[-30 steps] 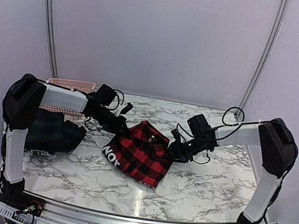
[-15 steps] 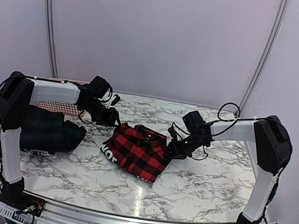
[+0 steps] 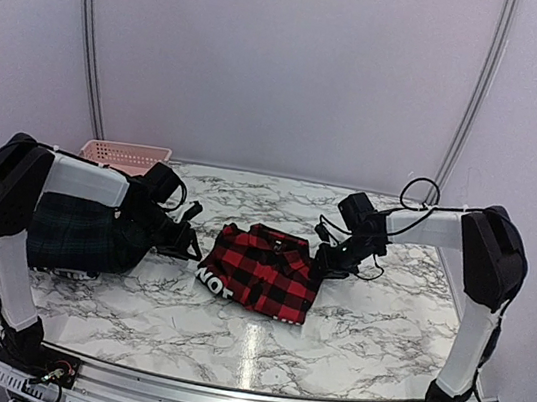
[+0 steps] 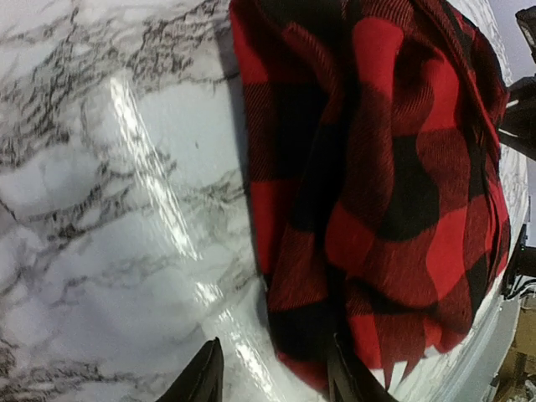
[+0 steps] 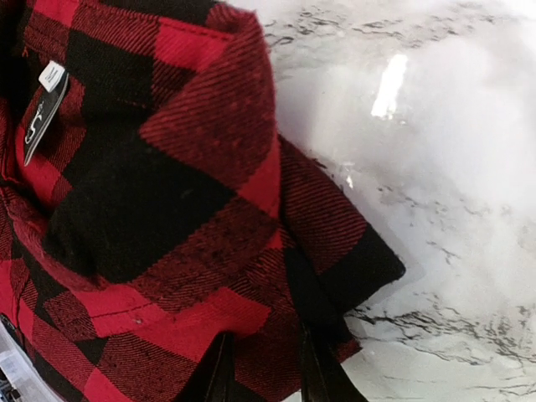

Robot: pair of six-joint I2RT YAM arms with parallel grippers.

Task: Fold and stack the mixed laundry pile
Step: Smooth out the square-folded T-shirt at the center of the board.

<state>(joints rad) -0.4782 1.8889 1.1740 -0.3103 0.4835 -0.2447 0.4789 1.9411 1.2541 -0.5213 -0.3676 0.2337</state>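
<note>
A red-and-black checked shirt (image 3: 263, 273) is seen lying in the middle of the marble worktop (image 3: 381, 324). It is bunched into a small flat bundle, and white letters (image 3: 213, 282) are shown on its near left corner. The left gripper (image 3: 184, 245) is placed low over the worktop, just beside the left edge of the shirt. In the left wrist view its two fingers (image 4: 203, 378) are held well apart. Bare marble is seen between them, one finger is right at the edge of the cloth, and nothing is held. The right gripper (image 3: 324, 262) is set at the right edge of the shirt. In the right wrist view its fingers (image 5: 219, 373) are partly open and red-and-black cloth is lying loose beneath them, so the edge of the shirt is not gripped there. A small white-and-black label (image 5: 48, 94) is seen by the collar in that view. A dark green plaid garment (image 3: 77, 233) is heaped at the left side of the worktop, partly hidden under the left arm and apart from the shirt. A pink basket (image 3: 126, 152) is stood at the far left corner, behind the green garment.
</note>
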